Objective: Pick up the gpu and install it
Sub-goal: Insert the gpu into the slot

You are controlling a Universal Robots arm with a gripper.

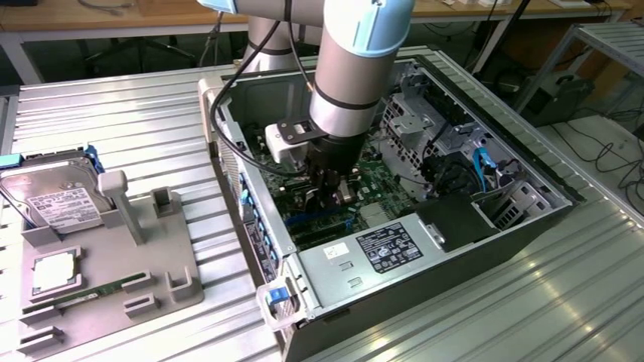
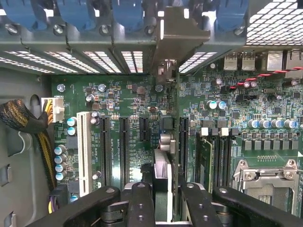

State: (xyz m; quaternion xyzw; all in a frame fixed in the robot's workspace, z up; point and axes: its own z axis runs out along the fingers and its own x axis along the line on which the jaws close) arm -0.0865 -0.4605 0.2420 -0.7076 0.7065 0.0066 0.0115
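Half done: pincer [image 2: 162,201] clamped on the gpu [image 2: 162,165], held edge-on over the motherboard [image 2: 128,101] slots inside the case [image 1: 523,219], not seated.

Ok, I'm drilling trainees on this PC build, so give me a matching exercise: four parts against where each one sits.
Parts:
1 gpu
2 hard drive
3 memory stick
4 power supply

Places:
A inside the case, near corner
B held in the end effector
C white-labelled, at the exterior view's left edge
D lying flat on the grey fixture

Pairs: 1-B; 2-C; 3-D; 4-A
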